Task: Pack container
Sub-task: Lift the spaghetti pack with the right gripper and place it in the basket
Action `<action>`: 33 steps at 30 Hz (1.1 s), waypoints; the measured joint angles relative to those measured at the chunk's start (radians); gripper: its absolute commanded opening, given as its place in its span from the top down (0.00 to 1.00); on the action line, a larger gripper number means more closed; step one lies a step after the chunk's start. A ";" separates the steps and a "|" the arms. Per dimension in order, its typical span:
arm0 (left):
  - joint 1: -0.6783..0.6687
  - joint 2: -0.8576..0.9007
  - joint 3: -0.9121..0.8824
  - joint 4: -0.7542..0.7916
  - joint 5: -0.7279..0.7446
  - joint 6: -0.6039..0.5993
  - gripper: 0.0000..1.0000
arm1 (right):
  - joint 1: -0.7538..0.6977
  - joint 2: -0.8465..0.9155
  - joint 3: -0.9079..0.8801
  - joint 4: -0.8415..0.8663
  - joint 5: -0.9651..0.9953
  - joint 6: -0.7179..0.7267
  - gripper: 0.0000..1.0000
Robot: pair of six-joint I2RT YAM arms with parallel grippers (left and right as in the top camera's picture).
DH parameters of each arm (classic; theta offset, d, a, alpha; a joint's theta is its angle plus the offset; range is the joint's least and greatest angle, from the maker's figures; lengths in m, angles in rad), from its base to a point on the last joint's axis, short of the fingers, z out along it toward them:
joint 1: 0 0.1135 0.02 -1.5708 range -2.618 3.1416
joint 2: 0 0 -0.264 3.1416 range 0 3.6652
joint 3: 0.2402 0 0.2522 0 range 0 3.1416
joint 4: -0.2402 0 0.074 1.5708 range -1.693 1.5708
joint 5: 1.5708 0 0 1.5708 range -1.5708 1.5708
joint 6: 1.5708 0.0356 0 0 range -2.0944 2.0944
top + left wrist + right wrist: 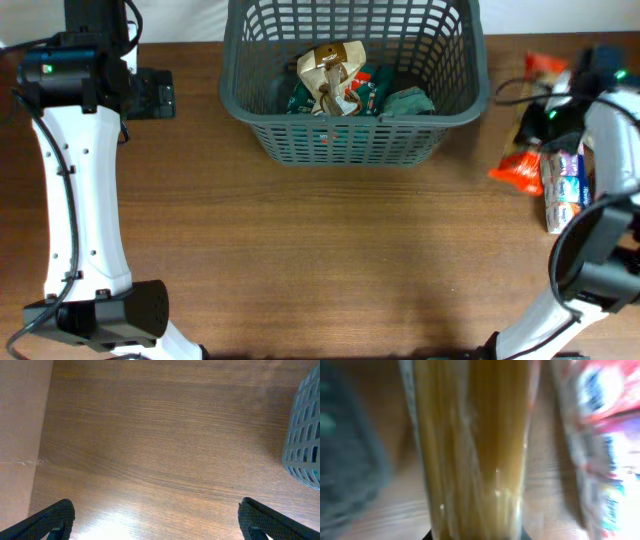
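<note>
The container (pixel 250 110) is a large dark grey lattice basket at the back middle of the table; its corner shows in the left wrist view (pixel 302 435). Inside lie a brown paper packet (pixel 330 70) and green packets (pixel 405 100). My left gripper (pixel 157 527) is open and empty over bare wood, left of the basket (pixel 150 95). My right gripper (pixel 545 115) is among the packets right of the basket. In its blurred wrist view a long clear packet of yellow pasta (pixel 470 450) fills the space between the jaws (pixel 472 535), which seem shut on it.
Right of the basket lie an orange-red packet (pixel 515 170), a white and blue packet (pixel 563 190) and another orange packet (pixel 545 65) near the table's right edge. A red and white packet (pixel 605 435) lies beside the pasta. Black cables run near the right arm.
</note>
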 measured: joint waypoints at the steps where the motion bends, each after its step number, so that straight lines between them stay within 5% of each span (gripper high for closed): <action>1: 0.000 0.000 0.000 -0.001 0.000 0.000 0.01 | 0.000 -0.024 0.051 -0.031 -0.008 0.000 0.96; 9: 0.000 0.000 0.000 0.000 0.000 0.000 0.01 | 0.093 -0.274 0.300 -0.097 -0.093 -0.185 0.96; 16: 0.000 0.000 0.000 0.000 0.000 0.000 0.01 | 0.426 -0.404 0.312 -0.095 -0.180 -0.601 0.96; 22: 0.000 0.000 0.000 0.000 0.000 0.000 0.01 | 0.501 -0.341 0.312 0.019 -0.181 -0.979 0.96; 33: 0.000 0.000 0.000 0.001 0.000 0.000 0.01 | 0.501 0.024 0.313 0.186 -0.180 -1.131 0.96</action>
